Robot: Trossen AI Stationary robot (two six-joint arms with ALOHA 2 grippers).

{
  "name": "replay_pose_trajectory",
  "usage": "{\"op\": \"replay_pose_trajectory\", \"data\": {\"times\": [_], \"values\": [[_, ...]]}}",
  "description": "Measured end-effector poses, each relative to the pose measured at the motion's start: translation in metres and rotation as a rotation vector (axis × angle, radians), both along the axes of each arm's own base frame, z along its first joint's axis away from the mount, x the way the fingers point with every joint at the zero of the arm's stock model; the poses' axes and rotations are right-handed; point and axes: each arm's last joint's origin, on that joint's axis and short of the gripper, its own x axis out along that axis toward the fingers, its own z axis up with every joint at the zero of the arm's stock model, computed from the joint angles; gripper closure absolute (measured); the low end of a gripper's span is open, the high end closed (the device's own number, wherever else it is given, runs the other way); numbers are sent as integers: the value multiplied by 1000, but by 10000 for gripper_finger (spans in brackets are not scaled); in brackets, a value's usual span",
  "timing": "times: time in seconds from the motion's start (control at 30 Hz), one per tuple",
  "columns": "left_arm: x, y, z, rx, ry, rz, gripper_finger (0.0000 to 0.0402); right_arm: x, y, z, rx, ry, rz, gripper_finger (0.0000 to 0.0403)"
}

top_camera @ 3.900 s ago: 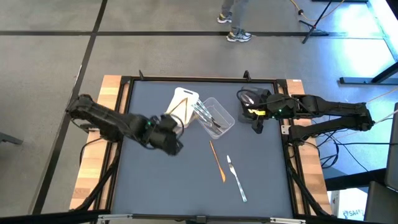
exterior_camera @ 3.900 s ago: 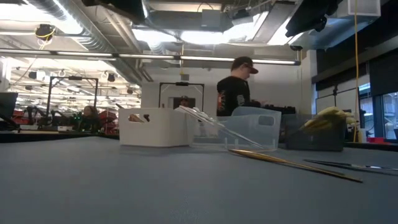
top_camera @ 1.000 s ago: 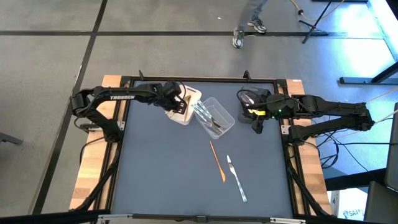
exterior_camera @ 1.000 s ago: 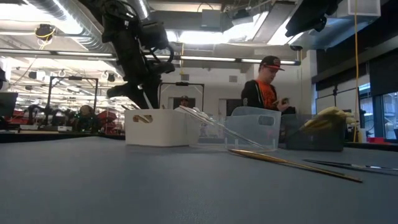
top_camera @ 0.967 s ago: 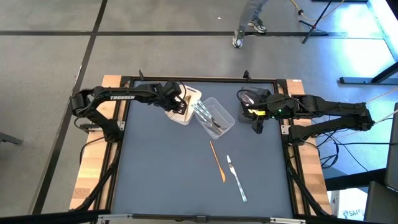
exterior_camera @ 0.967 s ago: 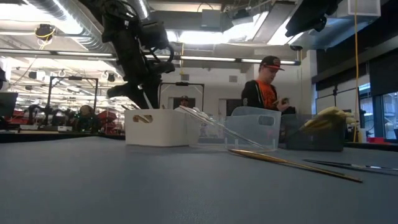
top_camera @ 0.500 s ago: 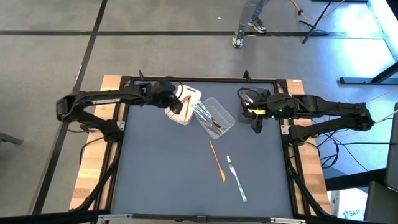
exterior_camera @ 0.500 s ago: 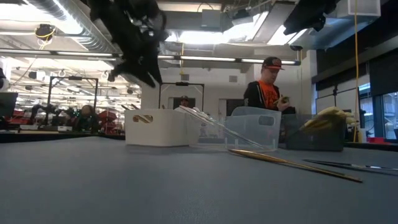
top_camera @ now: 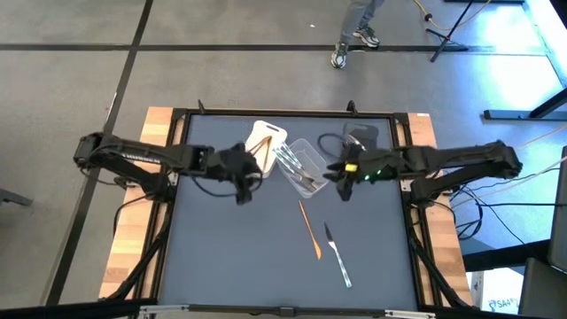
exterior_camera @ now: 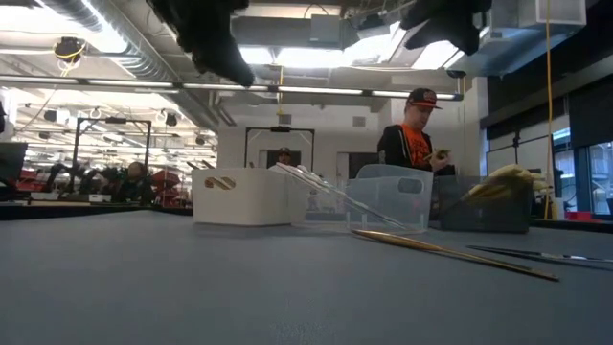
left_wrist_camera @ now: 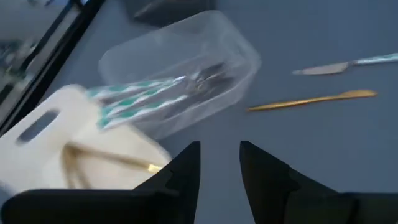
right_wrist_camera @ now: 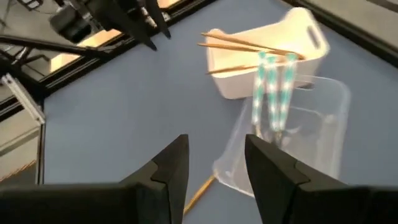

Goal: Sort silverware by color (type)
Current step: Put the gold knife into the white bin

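Note:
Three tan wooden pieces (right_wrist_camera: 249,45) lie across the white tub (top_camera: 266,144). Pieces with teal-patterned handles (right_wrist_camera: 273,81) lean out of the clear tub (top_camera: 304,167). A tan piece (top_camera: 308,229) and a teal-handled knife (top_camera: 336,254) lie flat on the mat. Yellow pieces (exterior_camera: 508,180) stick up from the dark grey tub (top_camera: 361,137). My left gripper (top_camera: 243,190) hangs open just near of the white tub, nothing between its fingers (left_wrist_camera: 186,171). My right gripper (top_camera: 337,183) hangs open beside the clear tub's right side, also with nothing in it.
The three tubs stand in a row at the table's far middle. The dark mat (top_camera: 230,257) is bare at the near left. A person (exterior_camera: 407,134) stands beyond the far edge, and another walks on the floor (top_camera: 354,35) behind the table.
My left gripper has drawn back from over the white tub toward the near edge, sinking and rolling about its own axis. My right gripper has come from the dark grey tub toward the table's left, up to the clear tub. The silverware and tubs have stayed put.

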Motion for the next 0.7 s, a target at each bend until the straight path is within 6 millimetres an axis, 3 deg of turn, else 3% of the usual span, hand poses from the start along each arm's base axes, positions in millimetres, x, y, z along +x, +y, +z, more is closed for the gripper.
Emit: {"op": "replay_pose_trajectory", "data": {"times": [0.37, 0.7], "values": [[0, -44, 3, 14, -43, -183, 296, 50, 48, -38, -7, 16, 100, 260], [-2, -59, 4, 11, -56, -235, 296, 72, 74, -83, 88, 118, -23, 260]]}}
